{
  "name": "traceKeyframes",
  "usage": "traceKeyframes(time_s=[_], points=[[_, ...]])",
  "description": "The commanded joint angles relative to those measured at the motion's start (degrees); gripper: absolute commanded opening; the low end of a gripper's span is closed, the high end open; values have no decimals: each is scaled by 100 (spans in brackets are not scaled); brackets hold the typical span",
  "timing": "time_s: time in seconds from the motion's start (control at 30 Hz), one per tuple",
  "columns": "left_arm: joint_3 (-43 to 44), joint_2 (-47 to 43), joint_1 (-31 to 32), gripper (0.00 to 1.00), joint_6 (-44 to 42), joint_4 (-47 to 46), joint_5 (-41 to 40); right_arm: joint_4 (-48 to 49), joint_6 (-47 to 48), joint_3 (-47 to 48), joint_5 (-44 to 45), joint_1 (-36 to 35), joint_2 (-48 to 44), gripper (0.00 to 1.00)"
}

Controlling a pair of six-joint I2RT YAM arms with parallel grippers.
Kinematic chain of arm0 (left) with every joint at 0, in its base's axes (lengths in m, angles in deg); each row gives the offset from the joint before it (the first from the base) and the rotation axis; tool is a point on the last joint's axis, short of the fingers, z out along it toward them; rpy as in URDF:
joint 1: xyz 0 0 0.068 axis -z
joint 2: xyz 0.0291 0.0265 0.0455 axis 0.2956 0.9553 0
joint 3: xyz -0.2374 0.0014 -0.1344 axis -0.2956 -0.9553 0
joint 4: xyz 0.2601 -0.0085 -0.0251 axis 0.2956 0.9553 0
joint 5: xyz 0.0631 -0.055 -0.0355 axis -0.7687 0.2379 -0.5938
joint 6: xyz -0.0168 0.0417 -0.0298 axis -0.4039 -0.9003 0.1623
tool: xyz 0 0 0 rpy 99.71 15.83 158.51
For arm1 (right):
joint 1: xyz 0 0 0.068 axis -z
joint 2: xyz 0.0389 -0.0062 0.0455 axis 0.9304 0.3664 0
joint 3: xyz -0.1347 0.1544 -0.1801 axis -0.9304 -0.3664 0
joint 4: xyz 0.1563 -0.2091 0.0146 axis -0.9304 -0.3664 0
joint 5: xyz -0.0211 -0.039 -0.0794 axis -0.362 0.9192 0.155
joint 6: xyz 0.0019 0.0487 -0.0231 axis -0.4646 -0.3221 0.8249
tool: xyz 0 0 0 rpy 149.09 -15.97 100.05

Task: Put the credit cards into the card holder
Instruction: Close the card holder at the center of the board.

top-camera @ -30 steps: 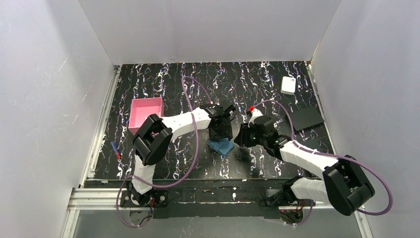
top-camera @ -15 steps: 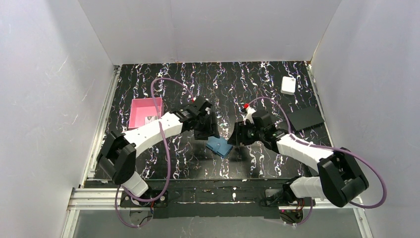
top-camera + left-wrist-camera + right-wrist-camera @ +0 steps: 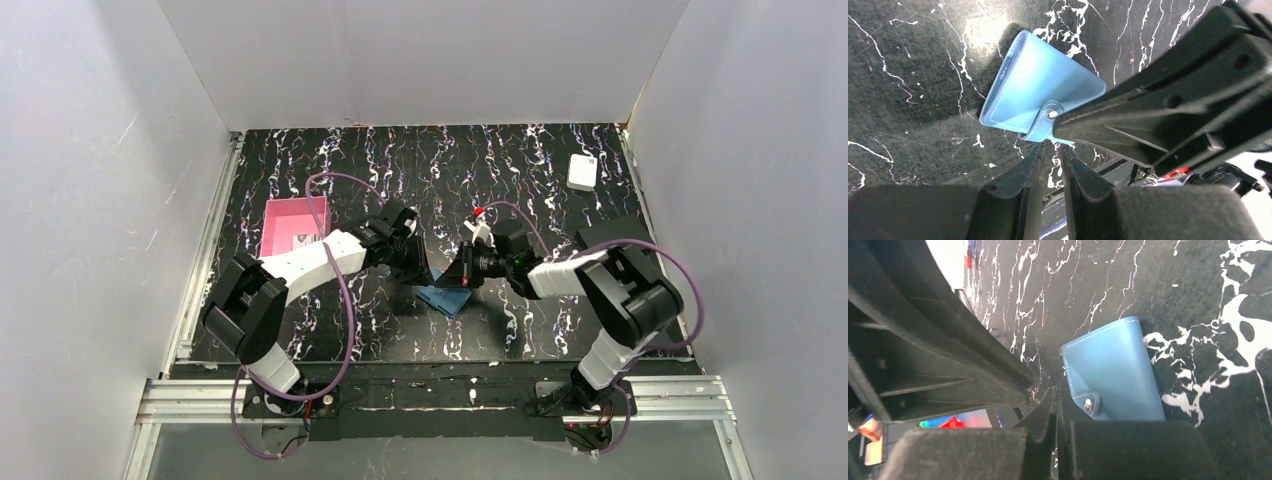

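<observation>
Card holder [image 3: 1040, 82] snapped shut, right pincer [image 3: 1055, 401] together, left pincer [image 3: 1052, 148] state unclear

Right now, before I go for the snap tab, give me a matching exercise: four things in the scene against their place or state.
Things:
1. card holder
2. pink tray
3. white box
4. right gripper

Place or state:
A. far right corner of the table
B. fingers shut together, holding nothing
C. closed, tab snapped, lying flat
D. left side of the table

Pairs: 1-C, 2-D, 3-A, 4-B
</observation>
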Motion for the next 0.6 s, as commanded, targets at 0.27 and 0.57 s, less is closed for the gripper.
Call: traceKeyframes(time_s=[0.27,0.57], points=[[-72,-497,-1,17,-338,445,-393,1398,-543,-106,-262,18,953,1],[31,-616,0,17,-443,559,-454,723,108,-513,230,-23,1466,1]])
